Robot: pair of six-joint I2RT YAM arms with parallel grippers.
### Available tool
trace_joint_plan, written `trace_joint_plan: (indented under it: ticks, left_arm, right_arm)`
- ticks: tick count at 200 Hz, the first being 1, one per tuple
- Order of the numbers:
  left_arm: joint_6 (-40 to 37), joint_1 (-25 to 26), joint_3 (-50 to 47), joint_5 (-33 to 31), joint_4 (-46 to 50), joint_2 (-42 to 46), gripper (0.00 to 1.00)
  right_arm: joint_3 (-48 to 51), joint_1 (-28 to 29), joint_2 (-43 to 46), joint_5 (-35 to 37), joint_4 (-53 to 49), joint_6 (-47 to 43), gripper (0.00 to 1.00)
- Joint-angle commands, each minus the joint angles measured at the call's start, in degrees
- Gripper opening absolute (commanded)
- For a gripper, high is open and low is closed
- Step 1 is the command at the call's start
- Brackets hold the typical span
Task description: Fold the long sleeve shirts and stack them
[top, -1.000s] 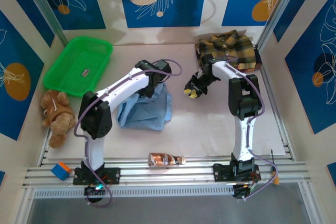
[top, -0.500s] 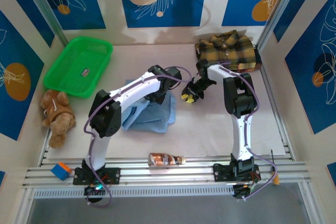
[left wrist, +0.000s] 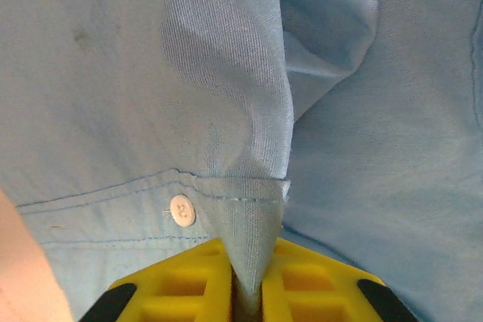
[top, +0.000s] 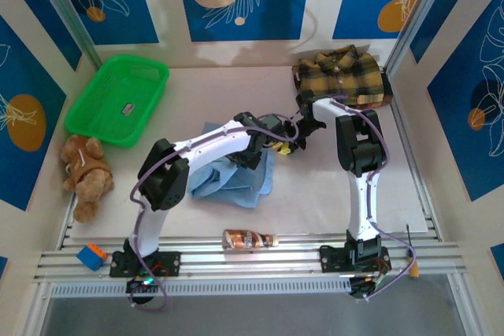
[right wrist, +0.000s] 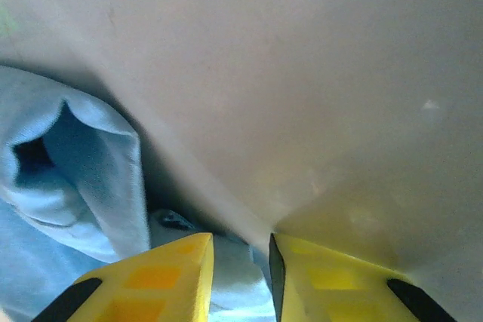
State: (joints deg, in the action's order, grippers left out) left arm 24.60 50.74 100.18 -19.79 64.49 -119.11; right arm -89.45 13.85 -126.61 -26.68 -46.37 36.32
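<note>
So on the desk [top: 315,194] this looks partway along to me: a stack is started, and only the plaid shirt reads as folded. The blue shirt [top: 228,182] sits mid-desk, a bit left of centre, as a rumpled lump with edges going every which way. The plaid shirt [top: 345,76] is neatly folded in the far right corner, well apart from it, on top of other folded clothes. Both arms are at the blue one. The left arm [top: 201,141] reaches across it and the right arm [top: 356,151] bends in toward its right edge, so their ends sit just beside each other there. In the left wrist view the left jaws are pressed together on a pinched-up ridge of blue cloth, right by a stitched seam. The right jaws stand a little apart, low at the cloth's edge with some blue showing in the gap; can't tell if they actually have hold of it. My read: blue needs flattening and folding, then it goes on the stack with the plaid one. Tiny detail: a white button [left wrist: 182,210] sits just beside the pinch.
</note>
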Motion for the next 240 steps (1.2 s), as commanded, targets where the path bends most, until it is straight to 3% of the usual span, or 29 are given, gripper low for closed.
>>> trace_joint_plan:
  ticks: [1, 15, 28, 57, 89, 121, 161, 198, 240]
  left_arm:
    - [2.1, 1.7, -2.8, 5.5, -3.9, 4.5, 0.17]
    - [3.0, 2.0, -5.9, 9.2, -7.2, 6.9, 0.27]
    - [4.1, 2.2, -9.5, 12.0, -10.7, 9.7, 0.29]
    - [5.0, 2.6, -20.1, 20.9, -23.7, 19.6, 0.44]
    - [10.1, -1.6, -27.6, 20.5, -29.7, 30.4, 0.53]
    - [12.2, -10.2, -28.1, 16.5, -23.6, 32.4, 0.53]
    - [10.8, -18.3, -33.7, 17.5, -28.1, 32.4, 0.55]
    - [9.1, -22.8, -40.9, 19.9, -37.4, 33.2, 0.62]
    - [9.2, -23.0, -45.8, 24.4, -43.8, 29.6, 0.63]
  right_arm:
    - [2.4, 0.7, -2.7, -0.2, 2.2, 1.0, 0.28]
    - [2.6, 0.6, -2.8, -0.3, 2.5, 1.2, 0.28]
    - [2.8, 0.6, -2.7, -0.2, 2.5, 1.1, 0.28]
    - [3.3, 0.5, -2.5, 0.0, 2.7, 1.2, 0.28]
    - [5.2, 0.2, -0.5, 0.2, 3.6, 1.0, 0.3]
    - [10.1, 0.4, 5.1, 1.0, 5.4, 1.5, 0.42]
    - [19.1, 0.1, 13.0, 2.7, 8.3, 2.6, 0.56]
    - [28.0, 0.7, 19.2, -0.1, 14.9, 4.4, 0.65]
    - [34.4, 4.2, 21.9, -5.0, 28.2, 7.9, 0.75]
